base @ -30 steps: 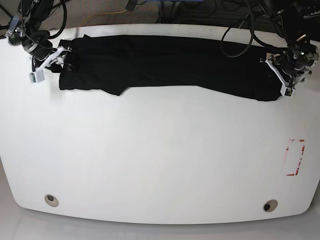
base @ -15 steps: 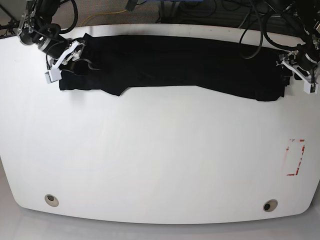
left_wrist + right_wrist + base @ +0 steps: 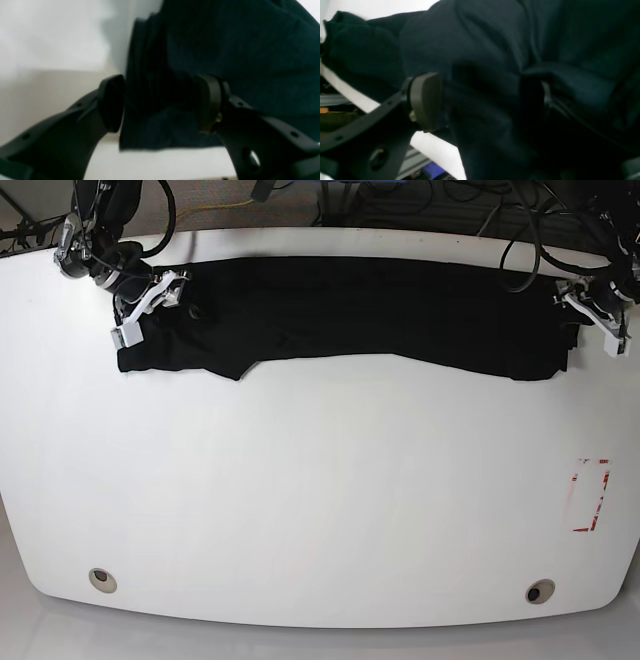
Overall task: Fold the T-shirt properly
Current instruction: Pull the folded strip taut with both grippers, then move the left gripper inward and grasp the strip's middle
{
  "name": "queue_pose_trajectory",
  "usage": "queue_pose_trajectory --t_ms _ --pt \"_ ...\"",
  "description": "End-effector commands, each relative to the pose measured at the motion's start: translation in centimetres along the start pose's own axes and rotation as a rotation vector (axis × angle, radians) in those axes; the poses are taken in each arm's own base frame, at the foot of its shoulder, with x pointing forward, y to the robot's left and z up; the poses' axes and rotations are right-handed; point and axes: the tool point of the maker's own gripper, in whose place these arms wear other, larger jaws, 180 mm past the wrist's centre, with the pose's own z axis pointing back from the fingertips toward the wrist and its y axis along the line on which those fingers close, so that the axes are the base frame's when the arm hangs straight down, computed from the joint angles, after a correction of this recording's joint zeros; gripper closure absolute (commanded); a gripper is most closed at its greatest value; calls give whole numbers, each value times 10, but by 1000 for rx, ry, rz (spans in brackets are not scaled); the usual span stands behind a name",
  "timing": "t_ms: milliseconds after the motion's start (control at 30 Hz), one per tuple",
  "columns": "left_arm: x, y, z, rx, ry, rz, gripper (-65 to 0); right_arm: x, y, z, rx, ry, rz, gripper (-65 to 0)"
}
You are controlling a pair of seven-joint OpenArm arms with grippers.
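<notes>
Shirt [image 3: 370, 310] lying stretched as long band along far edge of bench [image 3: 320, 500]. My left jaws [image 3: 160, 105] and right jaws [image 3: 482, 100] both spread, straddling cloth at opposite ends, likely readying pinch for next fold.

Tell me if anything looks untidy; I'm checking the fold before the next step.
The black fabric T-shirt lies as a long band along the far edge of the white table, but its near edge is uneven: a flap hangs lower on the left, and the right end sags too.
</notes>
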Motion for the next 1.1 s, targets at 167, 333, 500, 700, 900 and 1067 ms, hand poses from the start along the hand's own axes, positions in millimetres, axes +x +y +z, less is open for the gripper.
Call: queue_pose_trajectory --t_ms 167,333,500,700,900,1067 --pt "14 5 -2 52 -18 -75 -390 -8 -10 5 -45 48 13 -468" --pt "7 -4 -13 27 19 -95 -390 -4 -11 4 -44 40 17 -468" --pt "-3 -3 -25 2 51 -54 -383 0 -11 4 -44 31 21 -468" --pt "-9 -3 -26 -2 66 -43 -64 1 -11 4 -45 30 22 -463" --pt "-16 -2 -24 -2 75 -36 0 7 -12 -2 -43 21 19 -244" --pt "-12 -7 -12 19 52 -83 0 3 -27 -10 -79 61 6 -146"
